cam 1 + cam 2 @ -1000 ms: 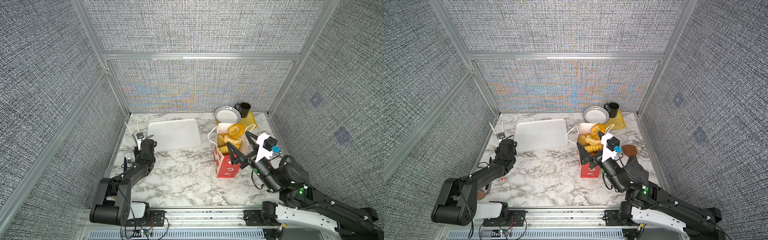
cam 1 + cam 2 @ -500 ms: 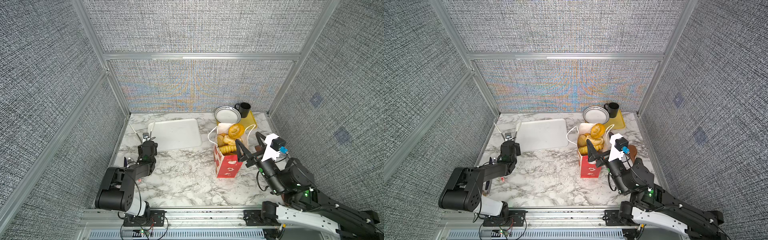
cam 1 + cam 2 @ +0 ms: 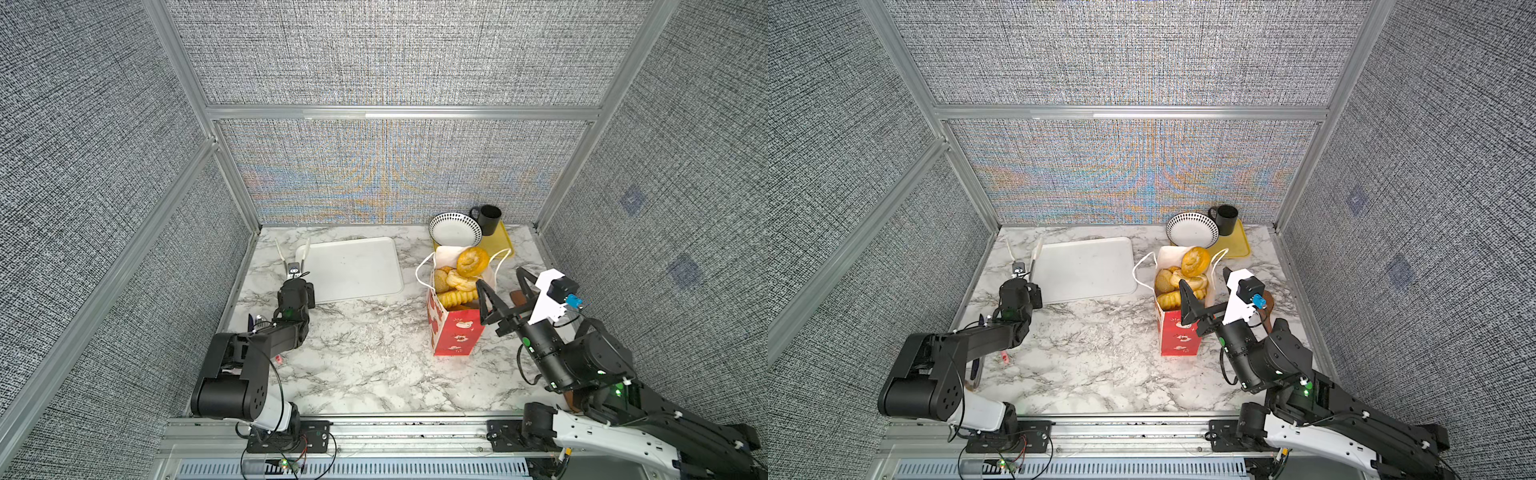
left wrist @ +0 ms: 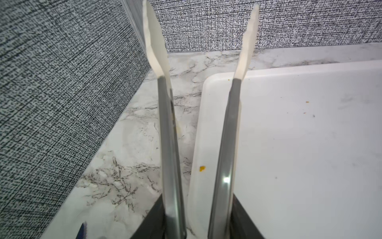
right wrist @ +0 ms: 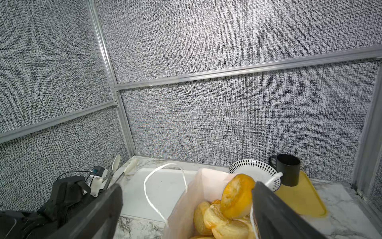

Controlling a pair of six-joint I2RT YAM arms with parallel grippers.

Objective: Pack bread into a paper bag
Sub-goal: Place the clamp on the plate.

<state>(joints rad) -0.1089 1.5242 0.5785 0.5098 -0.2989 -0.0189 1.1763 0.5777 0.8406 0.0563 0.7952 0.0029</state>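
In a top view the paper bag (image 3: pixel 455 332) stands upright on the tabletop (image 3: pixel 365 365) right of centre, with the bread (image 3: pixel 471 261) heaped inside and rising past its rim. At lower right the right tool (image 3: pixel 503 296) has its jaws wide apart and grips nothing, one finger overlapping the bag's mouth. Left of centre the left tool (image 3: pixel 294 277) is clamped on tongs (image 3: pixel 305 251), whose arms are spread, one over the tray (image 3: pixel 353 266) edge.

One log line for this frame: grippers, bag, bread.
left gripper: shut on tongs, straddling tray edge | right gripper: open, empty, beside paper bag | paper bag: upright | bread: heaped inside, near rim
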